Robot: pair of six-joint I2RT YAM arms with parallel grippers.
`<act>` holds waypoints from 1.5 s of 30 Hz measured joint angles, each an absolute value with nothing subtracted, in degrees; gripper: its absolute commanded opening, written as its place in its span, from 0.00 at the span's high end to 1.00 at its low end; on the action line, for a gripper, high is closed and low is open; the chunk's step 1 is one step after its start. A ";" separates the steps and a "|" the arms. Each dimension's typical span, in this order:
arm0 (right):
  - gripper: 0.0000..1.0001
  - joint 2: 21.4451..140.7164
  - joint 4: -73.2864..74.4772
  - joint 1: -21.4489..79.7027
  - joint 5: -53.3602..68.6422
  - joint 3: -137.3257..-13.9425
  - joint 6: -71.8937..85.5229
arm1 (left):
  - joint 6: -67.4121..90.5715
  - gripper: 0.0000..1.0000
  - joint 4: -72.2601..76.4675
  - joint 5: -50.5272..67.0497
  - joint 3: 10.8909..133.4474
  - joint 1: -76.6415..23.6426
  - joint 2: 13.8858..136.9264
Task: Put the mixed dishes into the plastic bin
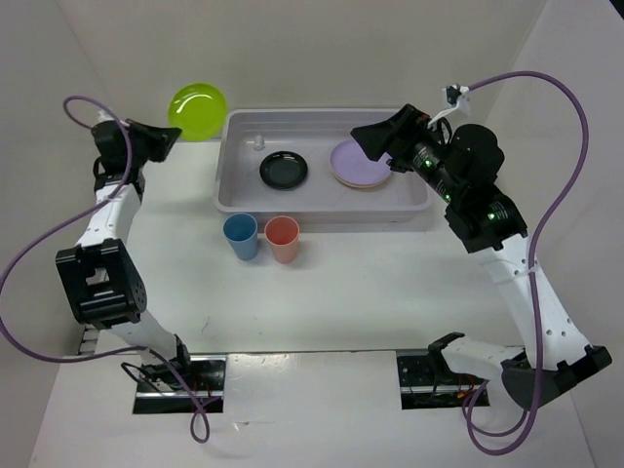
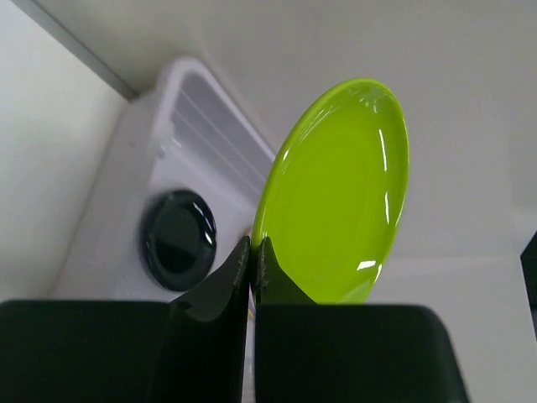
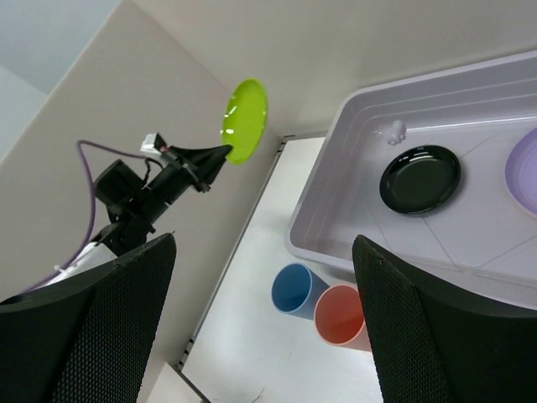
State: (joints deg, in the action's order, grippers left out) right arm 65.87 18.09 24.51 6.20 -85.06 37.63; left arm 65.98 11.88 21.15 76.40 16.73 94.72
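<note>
My left gripper (image 1: pixel 175 137) is shut on the rim of the lime-green plate (image 1: pixel 198 110), holding it tilted in the air just left of the plastic bin (image 1: pixel 322 211). In the left wrist view the fingers (image 2: pixel 253 248) pinch the plate's (image 2: pixel 344 185) lower edge. Inside the bin lie a black round dish (image 1: pixel 284 170) and a lavender plate (image 1: pixel 353 162) with an orange-yellow edge showing under it. My right gripper (image 1: pixel 375 142) hangs open and empty over the lavender plate. A blue cup (image 1: pixel 241 235) and a coral-pink cup (image 1: pixel 283 238) stand upright in front of the bin.
A small white object (image 1: pixel 258 141) sits at the bin's back left. White walls close in the table at the back and both sides. Purple cables loop from both arms.
</note>
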 measured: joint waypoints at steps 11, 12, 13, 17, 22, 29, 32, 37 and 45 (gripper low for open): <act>0.10 62.92 18.35 24.51 5.85 -84.66 37.58 | 62.65 1.00 6.04 19.18 85.30 2.57 102.85; 0.10 62.83 18.37 24.51 5.78 -84.66 37.58 | 62.24 1.00 5.67 18.83 86.00 2.00 103.94; 0.10 62.78 18.39 24.51 5.76 -84.66 37.58 | 61.80 1.00 5.48 18.55 86.41 1.54 105.01; 0.10 62.70 18.55 24.51 5.76 -84.66 37.58 | 60.95 1.00 3.05 17.17 89.45 -0.12 110.89; 0.10 62.70 18.68 24.51 5.72 -84.66 37.58 | 57.89 1.00 -3.40 14.66 98.91 -2.83 120.11; 0.10 62.37 18.90 24.51 4.91 -84.66 37.39 | 55.31 1.00 -8.67 12.12 103.74 -6.04 124.70; 0.10 62.19 18.90 24.49 4.84 -84.66 37.39 | 54.48 1.00 -9.28 11.42 103.92 -6.26 125.67; 0.10 62.15 18.90 24.49 4.75 -84.66 37.36 | 54.08 0.99 -10.33 9.23 104.22 -6.26 127.20; 0.10 61.89 19.00 24.49 4.43 -84.66 37.36 | 53.12 0.77 -14.22 7.40 110.37 -6.31 133.67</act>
